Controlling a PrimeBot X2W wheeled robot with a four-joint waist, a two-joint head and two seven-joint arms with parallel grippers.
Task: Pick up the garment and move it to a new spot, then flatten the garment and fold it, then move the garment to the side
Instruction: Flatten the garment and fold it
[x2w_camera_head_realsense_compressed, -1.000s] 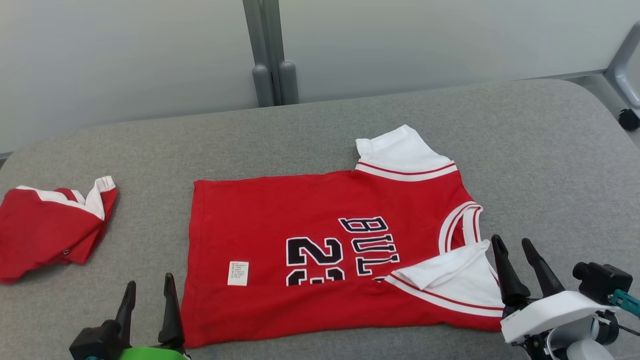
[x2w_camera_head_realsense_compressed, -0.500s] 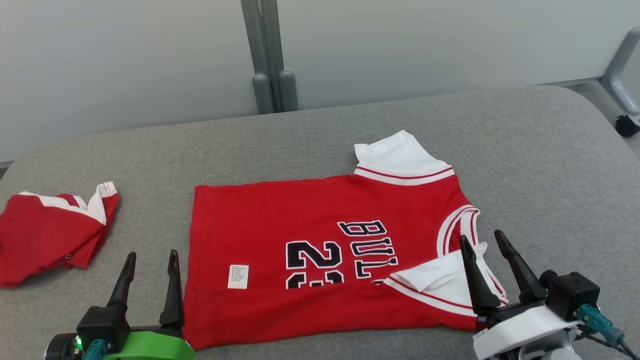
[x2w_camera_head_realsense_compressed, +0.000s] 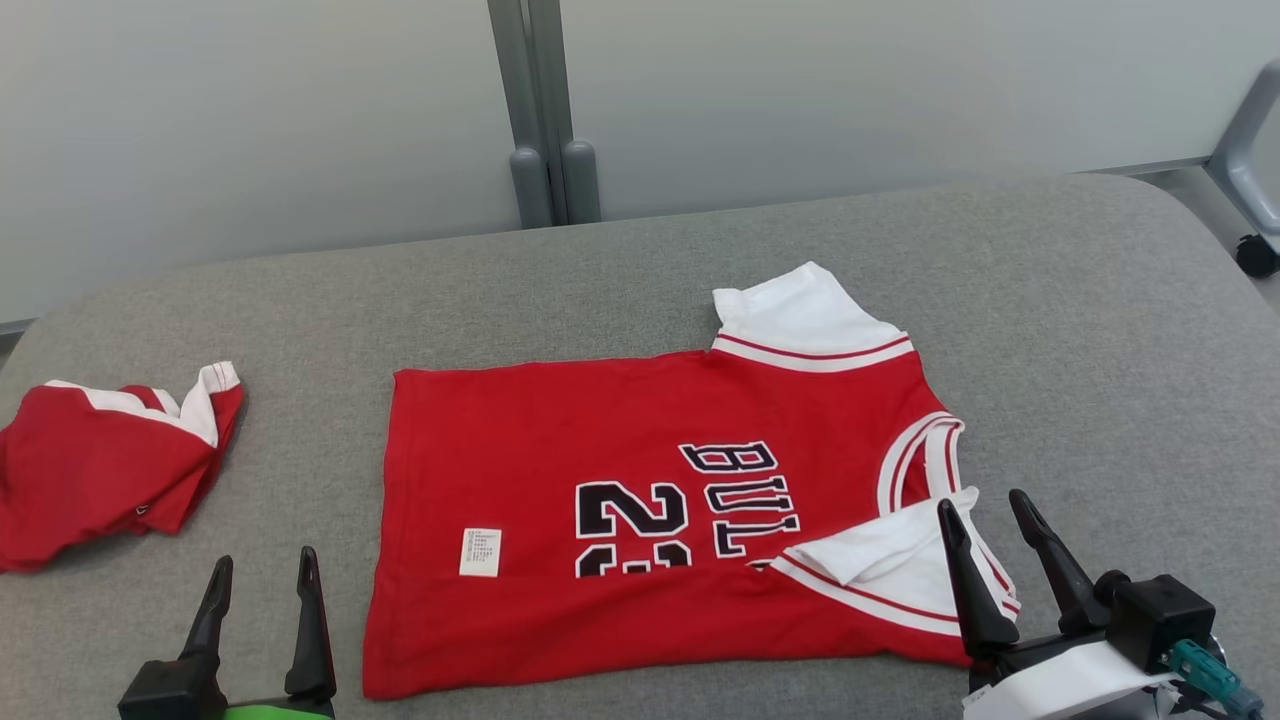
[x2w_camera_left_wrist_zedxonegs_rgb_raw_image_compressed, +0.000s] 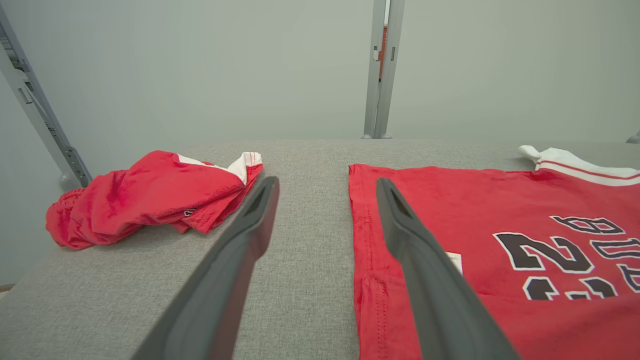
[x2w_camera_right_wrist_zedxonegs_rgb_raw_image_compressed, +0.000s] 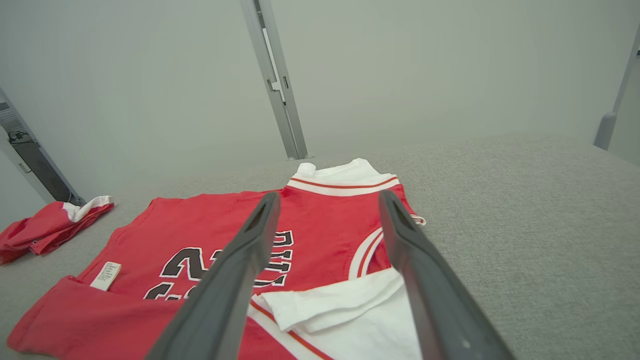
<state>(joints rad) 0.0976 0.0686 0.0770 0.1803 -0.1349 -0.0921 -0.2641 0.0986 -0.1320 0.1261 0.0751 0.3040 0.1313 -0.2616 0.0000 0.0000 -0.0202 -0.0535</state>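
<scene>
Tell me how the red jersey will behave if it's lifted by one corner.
Probably floppy: the red jersey lies flat with a white sleeve folded over, so it should sag. Likely light: thin cloth. Pushed across the grey fabric surface, it may bunch rather than slide.

L gripper (x2w_camera_head_realsense_compressed: 263, 556) had two long, dark, tapered fingers (x2w_camera_head_realsense_compressed: 309, 620) on a black block base (x2w_camera_head_realsense_compressed: 165, 692) w/ a bright green housing (x2w_camera_head_realsense_compressed: 262, 711) below. R gripper (x2w_camera_head_realsense_compressed: 980, 500) had the same dark pointed fingers on a white shell (x2w_camera_head_realsense_compressed: 1050, 690), w/ a black boxy module (x2w_camera_head_realsense_compressed: 1160, 607) & a teal connector (x2w_camera_head_realsense_compressed: 1205, 672) beside it. In both wrist views the fingers looked matte grey-black, each w/ a shallow recessed slot near the tip.
</scene>
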